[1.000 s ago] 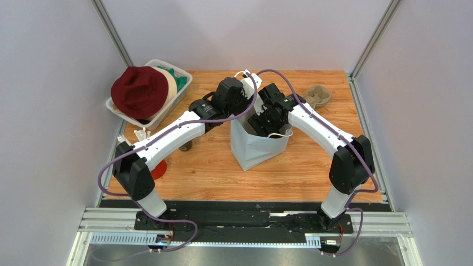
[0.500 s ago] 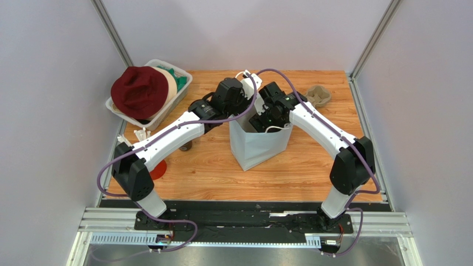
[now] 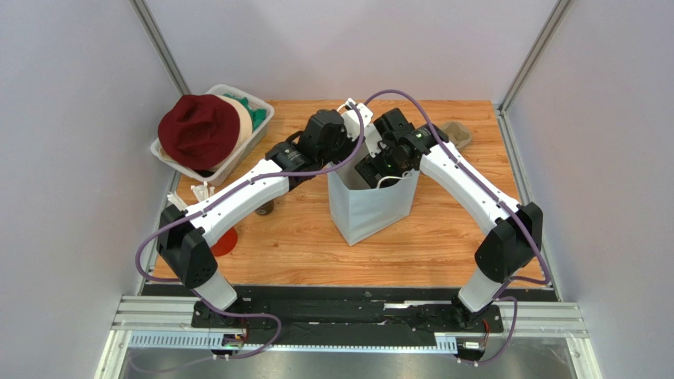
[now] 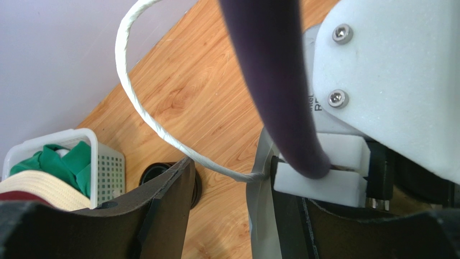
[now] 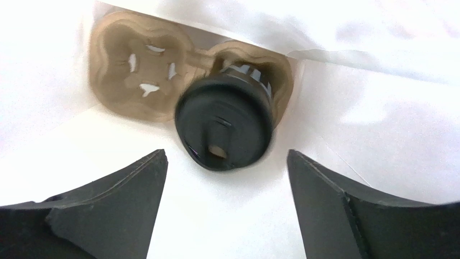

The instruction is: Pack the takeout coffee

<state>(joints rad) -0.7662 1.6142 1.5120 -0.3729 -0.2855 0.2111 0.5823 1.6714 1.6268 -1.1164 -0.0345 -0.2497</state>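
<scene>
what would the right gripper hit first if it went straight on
Probably the black lid of the takeout coffee cup, seated in the pulp cup tray inside the paper bag; depth is unclear.

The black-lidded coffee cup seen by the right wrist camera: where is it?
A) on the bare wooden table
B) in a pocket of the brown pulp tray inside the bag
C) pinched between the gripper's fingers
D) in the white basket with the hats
B: the cup sits in one pocket of the brown tray, with the pale walls of the bag around them.
</scene>
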